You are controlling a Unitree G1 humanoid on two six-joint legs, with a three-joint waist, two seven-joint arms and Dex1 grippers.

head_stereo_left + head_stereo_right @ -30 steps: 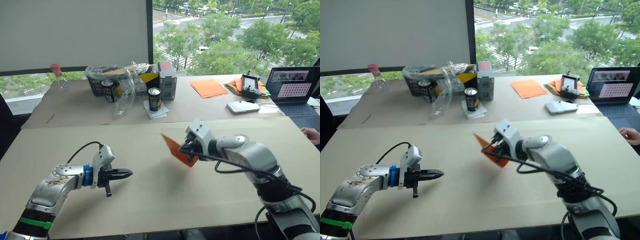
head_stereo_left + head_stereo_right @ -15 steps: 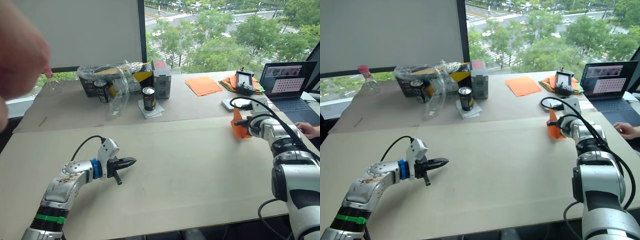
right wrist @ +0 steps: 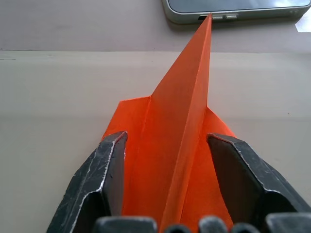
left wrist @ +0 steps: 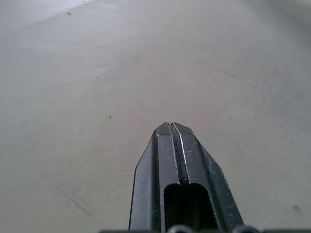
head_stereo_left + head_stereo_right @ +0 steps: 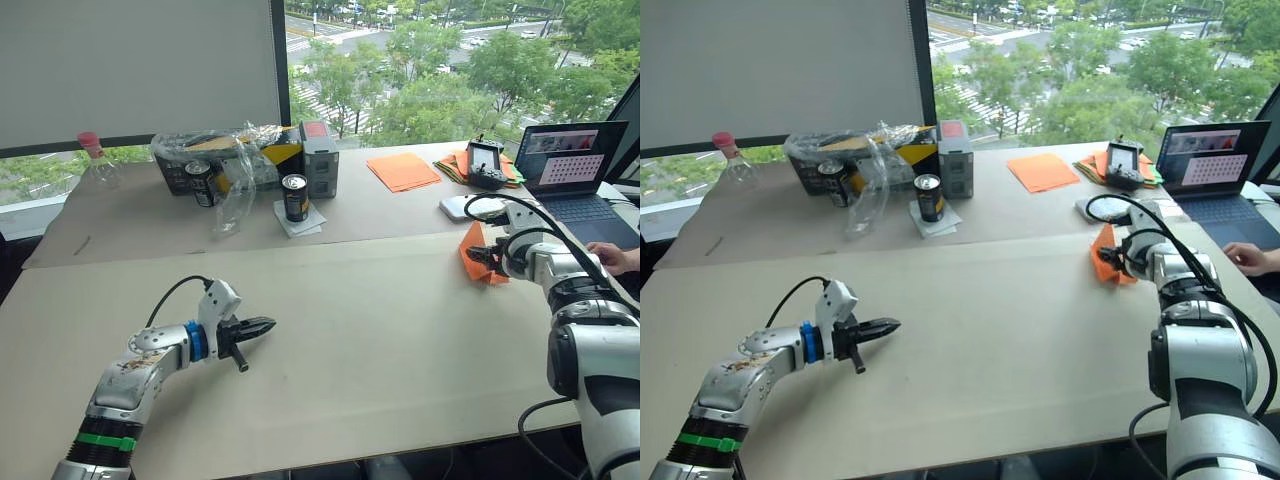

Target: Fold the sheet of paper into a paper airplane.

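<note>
Beige bench (image 5: 380,330) runs under the window. Folding looks finished: the paper airplane (image 5: 478,255) sits near the laptop (image 5: 575,170), between the right gripper (image 3: 167,145)'s spread fingers. Left gripper (image 5: 258,327)'s fingers are pinched together, empty.

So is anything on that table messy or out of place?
Mostly tidy. Two things stand out: the crumpled clear plastic wrap spilling off the box at the back, and the orange-and-green paper pile by the laptop, fanned unevenly, unlike the neat orange stack beside it.
</note>
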